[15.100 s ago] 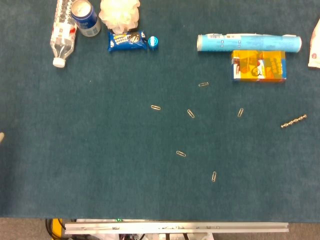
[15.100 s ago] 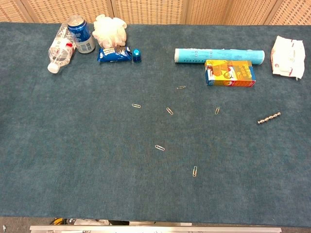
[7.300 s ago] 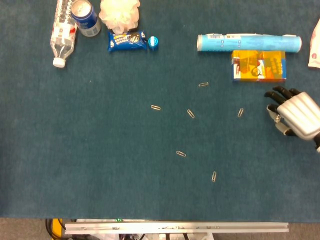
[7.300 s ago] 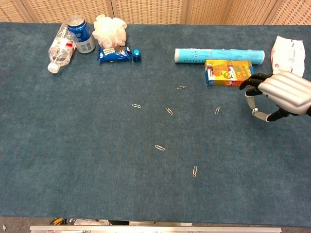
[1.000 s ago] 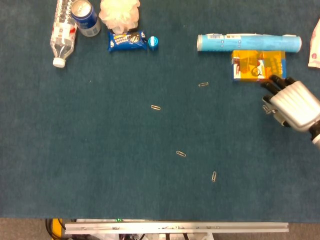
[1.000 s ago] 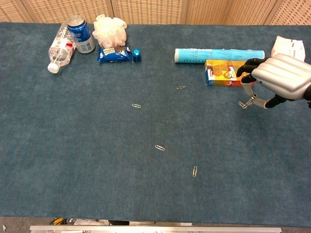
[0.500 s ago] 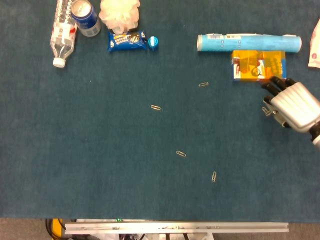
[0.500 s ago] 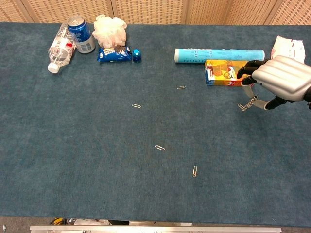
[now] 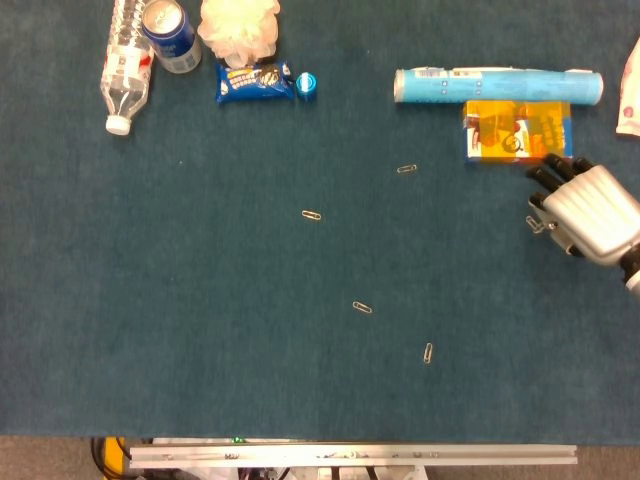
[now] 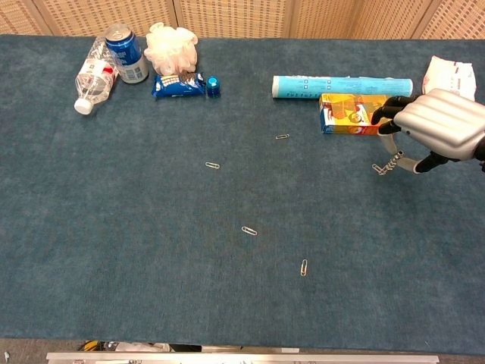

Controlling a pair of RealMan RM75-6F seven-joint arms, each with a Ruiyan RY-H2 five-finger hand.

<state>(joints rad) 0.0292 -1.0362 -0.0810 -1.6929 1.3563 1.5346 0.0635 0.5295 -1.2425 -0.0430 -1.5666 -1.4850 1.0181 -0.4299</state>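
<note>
Pinching a small metal chain (image 10: 386,164) at its tips, right hand (image 10: 439,125) hangs near orange box (image 10: 350,113); thin grip, chain could slip.

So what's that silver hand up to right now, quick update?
Right hand holds a metal chain with paper clips clinging to it, lifted beside the orange box. Left hand not in view. Four loose paper clips lie on the table.
</note>
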